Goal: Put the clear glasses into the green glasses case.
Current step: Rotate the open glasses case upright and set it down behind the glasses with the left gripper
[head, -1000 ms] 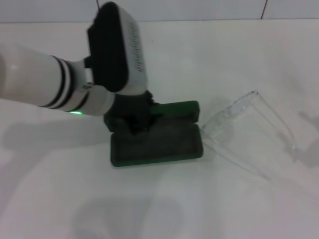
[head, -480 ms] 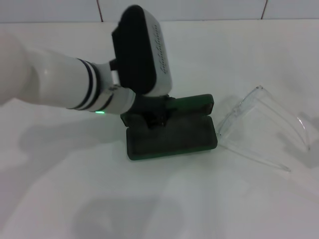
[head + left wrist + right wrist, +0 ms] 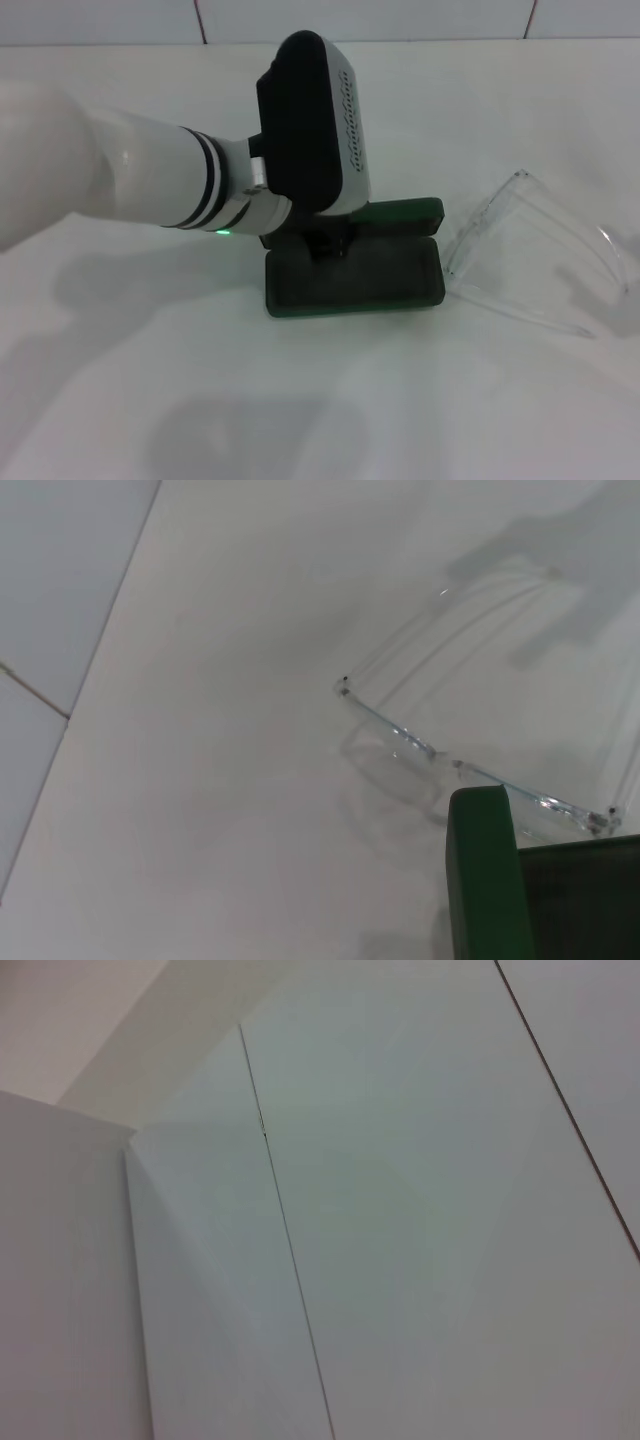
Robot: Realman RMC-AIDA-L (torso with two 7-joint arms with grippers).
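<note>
The green glasses case [image 3: 355,282] lies open on the white table, its dark lining facing up and its lid [image 3: 400,213] standing behind. My left gripper [image 3: 322,243] sits at the case's back edge near the hinge, shut on it; the wrist housing hides most of the fingers. The clear glasses [image 3: 540,255] lie just right of the case, arms unfolded, with one corner close to the case's right end. In the left wrist view the clear glasses [image 3: 470,770] lie beyond the green edge of the case [image 3: 488,880]. My right gripper is out of view.
A white tiled wall [image 3: 400,20] runs along the table's far edge. The right wrist view shows only pale wall panels [image 3: 400,1210]. Bare table [image 3: 300,400] spreads in front of the case.
My left arm has slid to the right, taking the open case with it. The clear glasses have shifted right ahead of the case.
</note>
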